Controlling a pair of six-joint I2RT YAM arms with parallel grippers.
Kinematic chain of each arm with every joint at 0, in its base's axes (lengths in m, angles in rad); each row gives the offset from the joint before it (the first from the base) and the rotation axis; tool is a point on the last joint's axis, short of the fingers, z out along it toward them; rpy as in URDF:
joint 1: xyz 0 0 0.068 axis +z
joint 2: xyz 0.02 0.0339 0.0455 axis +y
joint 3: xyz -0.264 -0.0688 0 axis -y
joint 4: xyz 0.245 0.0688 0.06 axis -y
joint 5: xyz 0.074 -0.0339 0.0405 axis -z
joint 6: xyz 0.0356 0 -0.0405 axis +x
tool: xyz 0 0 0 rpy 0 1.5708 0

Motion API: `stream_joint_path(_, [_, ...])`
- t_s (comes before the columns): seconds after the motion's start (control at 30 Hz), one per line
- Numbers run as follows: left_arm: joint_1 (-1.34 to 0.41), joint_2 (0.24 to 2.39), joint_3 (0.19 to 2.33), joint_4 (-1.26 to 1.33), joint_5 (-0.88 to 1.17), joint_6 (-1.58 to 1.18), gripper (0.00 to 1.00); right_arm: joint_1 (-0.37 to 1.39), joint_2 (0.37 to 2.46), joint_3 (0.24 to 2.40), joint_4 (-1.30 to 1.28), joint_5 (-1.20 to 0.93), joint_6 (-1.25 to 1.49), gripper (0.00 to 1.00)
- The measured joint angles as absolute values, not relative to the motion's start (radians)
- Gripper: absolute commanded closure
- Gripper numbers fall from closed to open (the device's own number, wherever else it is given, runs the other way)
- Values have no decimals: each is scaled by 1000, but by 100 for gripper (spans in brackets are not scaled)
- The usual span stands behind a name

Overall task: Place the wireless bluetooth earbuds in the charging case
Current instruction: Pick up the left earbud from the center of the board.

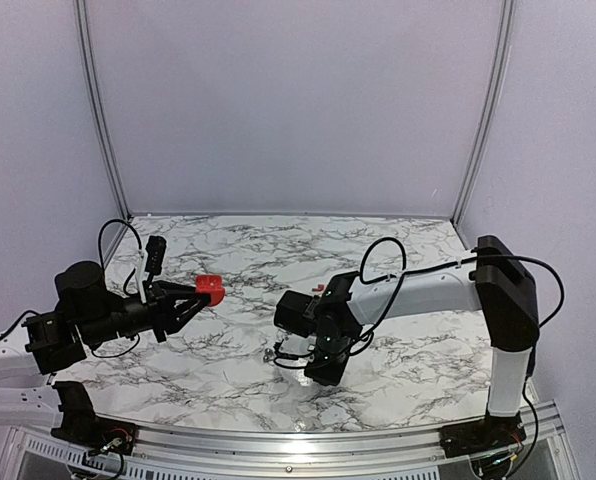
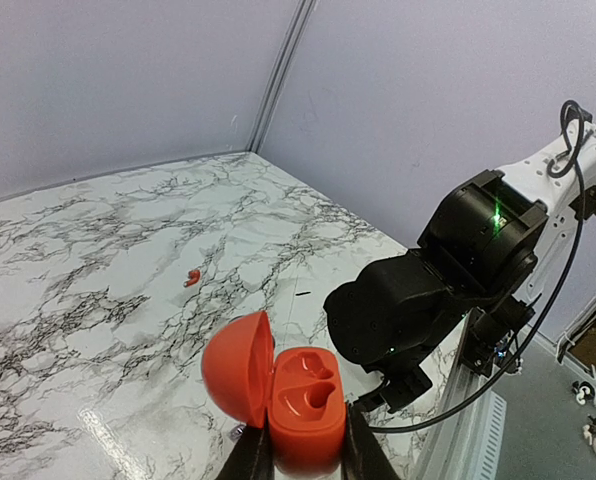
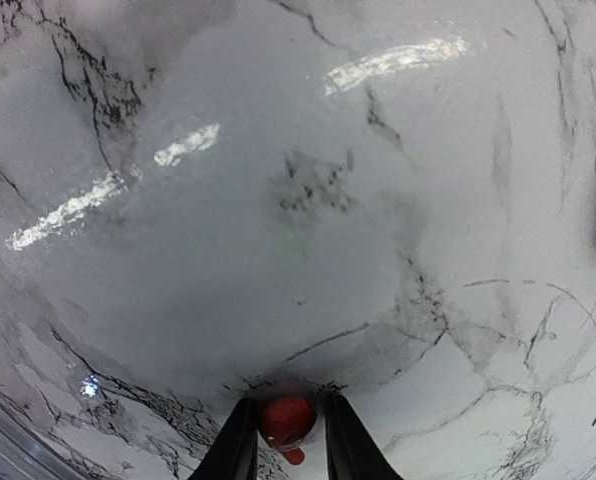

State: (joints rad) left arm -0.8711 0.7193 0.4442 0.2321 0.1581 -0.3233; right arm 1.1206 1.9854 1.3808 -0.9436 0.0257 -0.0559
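We see the small red plastic charging case held up over the white marble table, on the left side. Its round lid is swung open to the left, and two bud-shaped hollows show inside. The left gripper pinches the case at its lower end. One finger presses on each side, so the case sits right between them.

The right gripper points down at the table near the middle. A tiny shiny red earbud sits between its two fingers, close to the tips. The fingers are slightly open around the bud, with a small gap on both sides. The bud is just over the marble, and we cannot tell if it touches.

A second tiny red earbud lies alone on the table, farther back, apart from both grippers
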Motion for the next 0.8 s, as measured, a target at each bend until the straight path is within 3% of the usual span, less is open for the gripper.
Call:
stream_joint_path(0.1, [-871,719,444,232,160,-321,100,1121,1985,1381,-953,29,-56,71])
stream_joint_path(0.3, [-871,720,444,231,164,-314,100,1119,1986,1381,-974,28,-56,76])
stream_joint_path(0.47, [-871,721,444,229,165,-310,100,1119,1994,1395,-992,31,-57,68])
stream_joint_path(0.8, [-871,719,445,203,164,-310,100,1127,2032,1450,-1041,32,-68,72])
